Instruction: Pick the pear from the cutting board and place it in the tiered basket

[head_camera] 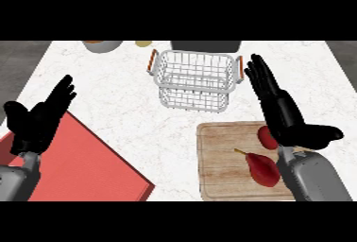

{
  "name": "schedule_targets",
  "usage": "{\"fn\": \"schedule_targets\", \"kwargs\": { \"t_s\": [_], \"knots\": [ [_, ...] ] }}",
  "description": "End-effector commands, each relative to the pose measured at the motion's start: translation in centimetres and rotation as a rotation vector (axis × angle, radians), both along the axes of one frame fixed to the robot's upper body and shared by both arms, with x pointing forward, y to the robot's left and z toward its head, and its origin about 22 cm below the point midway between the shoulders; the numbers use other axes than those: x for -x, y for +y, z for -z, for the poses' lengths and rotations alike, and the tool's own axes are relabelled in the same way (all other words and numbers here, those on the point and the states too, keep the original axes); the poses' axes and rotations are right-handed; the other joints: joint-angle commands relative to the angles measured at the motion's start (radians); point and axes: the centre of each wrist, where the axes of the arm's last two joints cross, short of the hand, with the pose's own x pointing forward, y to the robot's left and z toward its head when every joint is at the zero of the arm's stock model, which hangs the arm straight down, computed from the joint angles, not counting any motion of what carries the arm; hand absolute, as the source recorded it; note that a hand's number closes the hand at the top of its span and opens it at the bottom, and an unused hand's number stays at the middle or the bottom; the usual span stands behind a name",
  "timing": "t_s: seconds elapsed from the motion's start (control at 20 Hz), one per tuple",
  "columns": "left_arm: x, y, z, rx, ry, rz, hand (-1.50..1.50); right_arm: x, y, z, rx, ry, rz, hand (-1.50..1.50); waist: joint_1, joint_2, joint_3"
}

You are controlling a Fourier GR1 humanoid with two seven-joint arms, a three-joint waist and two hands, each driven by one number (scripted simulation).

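A dark red pear (261,168) with a thin stem lies on the wooden cutting board (223,160) at the lower right. My right hand (282,111) hovers over the board's right side, fingers straight and pointing away from me, thumb out to the right; it is open and just above and right of the pear. A second red fruit (266,137) shows partly under that hand. The white wire tiered basket (195,80) with orange handles stands behind the board. My left hand (38,120) rests open at the left edge, fingers up.
A red tray (83,165) lies at the lower left under my left forearm. At the counter's back edge stand a grey bowl (102,45), a small yellowish item (143,43) and a dark container (206,46). White marble counter (125,90) stretches between tray and board.
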Motion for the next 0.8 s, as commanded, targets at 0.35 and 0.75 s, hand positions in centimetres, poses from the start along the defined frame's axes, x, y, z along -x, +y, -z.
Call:
{"fn": "schedule_targets", "kwargs": {
  "t_s": [0.35,0.75],
  "knots": [
    [1.4,-6.1,2.7,0.243,0.062,0.096,0.00,5.0,-12.5,6.8,-0.045,-0.057,0.252,-1.50,-0.065,0.027,-0.013],
    [1.5,-8.5,2.8,0.259,0.080,0.150,0.00,8.2,-17.1,9.9,0.104,-0.248,-0.108,-1.50,-0.013,0.015,-0.016]
  ]
}}
